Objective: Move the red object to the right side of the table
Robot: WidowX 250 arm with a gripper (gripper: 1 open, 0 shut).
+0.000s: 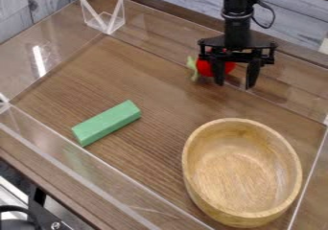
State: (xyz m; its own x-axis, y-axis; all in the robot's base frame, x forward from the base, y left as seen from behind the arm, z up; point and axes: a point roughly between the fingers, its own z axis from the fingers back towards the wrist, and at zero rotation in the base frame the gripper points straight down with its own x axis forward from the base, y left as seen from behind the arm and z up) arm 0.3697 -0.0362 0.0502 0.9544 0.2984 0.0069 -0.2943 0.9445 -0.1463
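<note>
The red object, a small glossy fruit with a green leaf on its left, lies on the table at the far right-centre. My gripper points straight down over it. Its black fingers straddle the fruit's right part and stand narrower than before. A gap still shows between them, and I cannot make out firm contact with the fruit. Most of the fruit pokes out to the left of the left finger.
A green rectangular block lies at the near left. A round wooden bowl sits at the near right. Low clear acrylic walls border the tabletop, with a clear stand in the far left corner.
</note>
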